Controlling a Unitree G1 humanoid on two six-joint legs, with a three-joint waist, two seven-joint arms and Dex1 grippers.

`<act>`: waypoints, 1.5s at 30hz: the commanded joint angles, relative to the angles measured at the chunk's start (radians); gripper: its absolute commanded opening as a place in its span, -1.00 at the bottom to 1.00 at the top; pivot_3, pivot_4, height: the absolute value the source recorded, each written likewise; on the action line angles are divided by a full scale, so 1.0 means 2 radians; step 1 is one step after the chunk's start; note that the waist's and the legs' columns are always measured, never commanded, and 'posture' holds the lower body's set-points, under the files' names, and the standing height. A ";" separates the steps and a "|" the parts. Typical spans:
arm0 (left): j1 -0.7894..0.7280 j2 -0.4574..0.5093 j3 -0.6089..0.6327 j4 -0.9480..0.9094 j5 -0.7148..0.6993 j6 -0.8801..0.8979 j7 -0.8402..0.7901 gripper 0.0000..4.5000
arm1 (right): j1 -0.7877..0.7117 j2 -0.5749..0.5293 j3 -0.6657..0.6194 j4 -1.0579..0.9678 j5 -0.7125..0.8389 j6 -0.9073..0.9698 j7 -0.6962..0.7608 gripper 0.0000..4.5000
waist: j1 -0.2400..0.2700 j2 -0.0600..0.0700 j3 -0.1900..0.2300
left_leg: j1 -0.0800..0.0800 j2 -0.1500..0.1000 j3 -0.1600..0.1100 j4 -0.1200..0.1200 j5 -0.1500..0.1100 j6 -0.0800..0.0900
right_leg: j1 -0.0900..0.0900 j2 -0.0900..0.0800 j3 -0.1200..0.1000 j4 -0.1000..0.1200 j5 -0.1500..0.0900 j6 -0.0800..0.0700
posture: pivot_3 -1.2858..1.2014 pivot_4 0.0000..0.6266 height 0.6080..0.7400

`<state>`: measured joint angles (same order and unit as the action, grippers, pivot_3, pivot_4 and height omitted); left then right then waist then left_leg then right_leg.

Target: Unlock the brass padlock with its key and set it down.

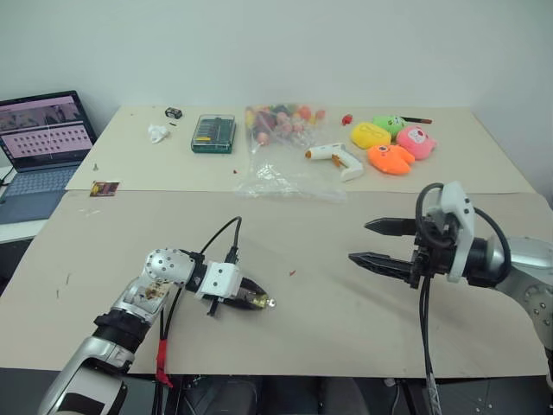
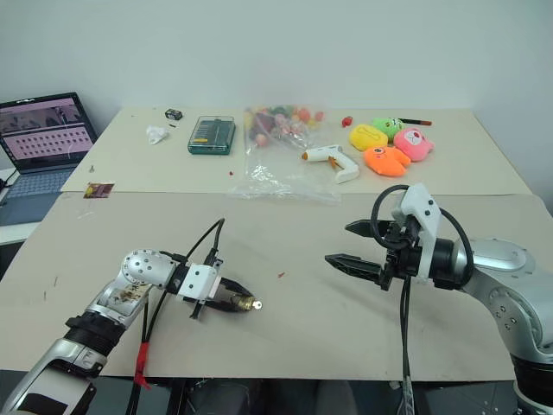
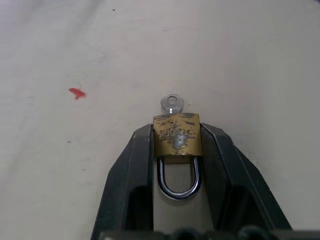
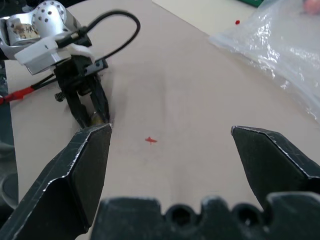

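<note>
The left gripper point(image 3: 176, 145) lies low over the near table point(image 1: 346, 328), pointing toward the robot's right, its 2 black fingers point(image 3: 137, 165) clenched on the sides of the padlock point(image 3: 176, 140). The brass body sits between the fingertips, with the silver shackle pointing back toward the wrist and looking seated in the body. The key point(image 3: 172, 104) sticks out of the far end of the body, its round bow just past the fingertips and close over the tabletop. A small red fleck point(image 3: 77, 92) lies on the table a little beyond the left gripper.

The right gripper point(image 1: 380, 244) hovers above the table on the robot's right, well apart from the padlock, pointing toward the left gripper. Its fingers are spread wide and hold nothing.

Farther off, on the second table point(image 1: 173, 169), a clear plastic bag point(image 1: 289, 177) lies near the seam, with a heap of small coloured toys point(image 1: 281, 119) inside it. Beside the heap rest a green screwdriver case point(image 1: 213, 134), a white glue gun point(image 1: 337, 158) and 4 plush toys point(image 1: 393, 143) in yellow, green, pink and orange. A small card point(image 1: 104, 188) lies near that table's left edge, and an open laptop point(image 1: 43, 143) stands on the far left.
</note>
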<state>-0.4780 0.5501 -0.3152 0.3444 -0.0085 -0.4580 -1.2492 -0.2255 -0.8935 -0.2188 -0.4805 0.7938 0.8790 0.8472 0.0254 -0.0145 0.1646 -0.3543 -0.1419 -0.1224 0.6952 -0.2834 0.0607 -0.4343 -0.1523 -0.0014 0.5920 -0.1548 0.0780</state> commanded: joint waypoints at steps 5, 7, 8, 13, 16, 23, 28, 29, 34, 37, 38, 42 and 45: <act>-0.053 -0.016 0.080 -0.023 0.208 -0.302 0.286 -0.64 | -0.045 0.068 -0.035 0.048 0.101 0.073 -0.068 1.00 | -0.002 -0.002 0.001 | -0.002 0.002 0.002 0.000 0.000 -0.004 | -0.003 0.003 0.002 -0.001 0.003 -0.005 | 0.03 -0.52 1.00; -0.031 -0.027 0.095 -0.056 0.212 -0.312 0.324 -0.64 | -0.048 0.085 -0.037 0.043 0.132 0.085 -0.075 1.00 | -0.002 -0.001 0.001 | -0.001 0.003 0.004 -0.001 -0.001 -0.005 | -0.003 0.003 0.004 -0.001 0.003 -0.006 | 0.03 -0.52 1.00; -0.017 -0.030 0.097 -0.071 0.217 -0.316 0.338 -0.64 | -0.046 0.092 -0.038 0.036 0.145 0.087 -0.078 1.00 | -0.002 -0.001 0.000 | -0.001 0.004 0.005 -0.001 -0.001 -0.004 | -0.004 0.003 0.005 -0.002 0.003 -0.006 | 0.03 -0.52 1.00; 0.063 -0.041 0.110 -0.146 0.236 -0.302 0.387 -0.64 | -0.029 0.112 -0.020 0.004 0.165 0.083 -0.092 1.00 | -0.005 -0.001 0.000 | -0.002 0.003 0.006 -0.001 -0.004 -0.001 | -0.005 0.004 0.005 -0.002 0.004 -0.005 | 0.03 -0.52 1.00; 0.097 -0.040 0.107 -0.175 0.236 -0.278 0.398 -0.64 | -0.021 0.111 -0.008 -0.012 0.166 0.076 -0.083 1.00 | -0.004 -0.001 0.000 | -0.007 0.002 0.007 0.001 -0.004 -0.001 | -0.010 0.003 0.005 -0.001 0.004 -0.005 | 0.03 -0.52 1.00; 0.144 -0.039 0.096 -0.221 0.240 -0.225 0.412 -0.64 | -0.005 0.108 0.010 -0.050 0.161 0.061 -0.078 1.00 | -0.003 -0.001 0.000 | -0.007 0.001 0.008 0.002 -0.004 -0.001 | -0.011 0.003 0.006 0.000 0.004 -0.004 | 0.03 -0.52 1.00; 0.144 -0.031 0.087 -0.229 0.256 -0.226 0.419 -0.64 | -0.001 0.110 0.026 -0.058 0.148 0.052 -0.083 1.00 | -0.003 -0.001 0.000 | -0.006 0.002 0.008 0.002 -0.005 0.000 | -0.011 0.004 0.006 0.001 0.004 -0.004 | 0.03 -0.52 1.00; 0.145 -0.030 0.086 -0.231 0.257 -0.226 0.421 -0.64 | -0.001 0.109 0.030 -0.057 0.144 0.051 -0.084 1.00 | -0.004 -0.001 0.000 | -0.006 0.003 0.009 0.002 -0.005 0.000 | -0.011 0.004 0.006 0.001 0.004 -0.004 | 0.03 -0.52 1.00; 0.139 -0.024 0.077 -0.234 0.267 -0.233 0.429 -0.64 | -0.002 0.114 0.051 -0.054 0.124 0.046 -0.092 1.00 | -0.006 -0.001 0.000 | -0.006 0.003 0.009 0.001 -0.003 -0.003 | -0.011 0.004 0.006 0.001 0.004 -0.005 | 0.03 -0.52 1.00; 0.133 -0.022 0.073 -0.235 0.272 -0.232 0.434 -0.64 | -0.007 0.122 0.059 -0.050 0.122 0.046 -0.099 1.00 | -0.006 -0.001 0.000 | -0.006 0.003 0.009 0.001 -0.003 -0.003 | -0.011 0.004 0.006 0.001 0.004 -0.005 | 0.03 -0.52 1.00; 0.131 -0.021 0.072 -0.236 0.272 -0.231 0.434 -0.64 | -0.009 0.125 0.061 -0.048 0.120 0.046 -0.101 1.00 | -0.006 -0.001 0.000 | -0.006 0.003 0.009 0.001 -0.003 -0.003 | -0.011 0.004 0.006 0.001 0.004 -0.005 | 0.03 -0.52 1.00; 0.124 -0.016 0.066 -0.236 0.273 -0.233 0.436 -0.64 | -0.014 0.140 0.064 -0.044 0.119 0.045 -0.116 1.00 | -0.006 -0.001 0.000 | -0.006 0.003 0.009 0.001 -0.003 -0.002 | -0.011 0.004 0.006 0.001 0.004 -0.005 | 0.03 -0.52 1.00; 0.120 -0.013 0.064 -0.237 0.272 -0.233 0.436 -0.64 | -0.015 0.144 0.066 -0.044 0.118 0.046 -0.120 0.77 | -0.006 -0.001 0.000 | -0.006 0.003 0.009 0.001 -0.003 -0.003 | -0.011 0.004 0.006 0.001 0.004 -0.005 | 0.03 -0.52 1.00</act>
<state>-0.2267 0.5181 -0.1815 -0.0896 0.5488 -0.9142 -0.3969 -0.2346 -0.6099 -0.0818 -0.5521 1.0236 0.9954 0.6095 0.0137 -0.0162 0.1647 -0.3655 -0.1366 -0.1034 0.6974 -0.2902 0.0557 -0.4566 -0.1450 0.0103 0.5932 -0.1473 0.0689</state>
